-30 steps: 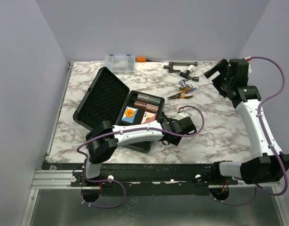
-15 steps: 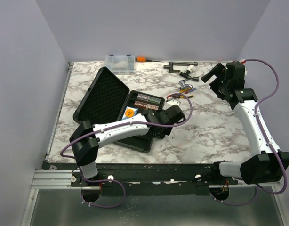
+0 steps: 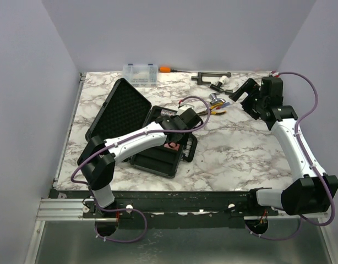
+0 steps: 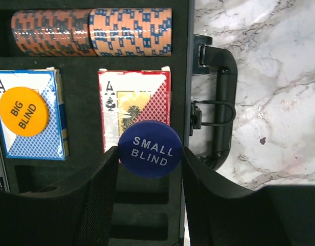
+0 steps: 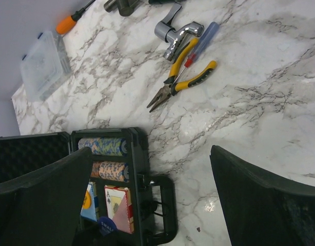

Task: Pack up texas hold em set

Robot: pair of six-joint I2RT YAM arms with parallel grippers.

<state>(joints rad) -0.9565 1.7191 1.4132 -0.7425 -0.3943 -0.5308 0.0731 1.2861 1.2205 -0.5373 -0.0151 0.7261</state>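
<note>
Toward the near-left part of the marble worktop [image 3: 240, 157], the black foam-lined case [image 3: 152, 165] is lying open, its lid leaning back toward the left edge and its handle [image 4: 222, 102] pointing toward the worktop's middle. The left gripper [image 4: 150, 159] is reaching down into the tray and pinching the blue disc [image 4: 150, 149] (lettered SMALL BLIND) edge-on between its two fingers, right over the near end of the red deck [image 4: 134, 97]; whether the disc is touching the cards cannot be told. Just beside it, the blue deck [image 4: 32, 128] is sitting in its own slot with the orange disc [image 4: 23, 110] lying on top, and beyond both decks the chip rolls [image 4: 91, 32] are lying end to end in their channel. Farther back, the yellow-handled pliers [image 5: 183, 77] are lying on the marble outside the case. The right gripper [image 3: 245, 92] is hanging above the far-right area, jaws spread wide and carrying nothing. Against the far edge, a clear organiser box [image 3: 140, 72] is sitting next to an orange-handled screwdriver [image 3: 166, 69].
</note>
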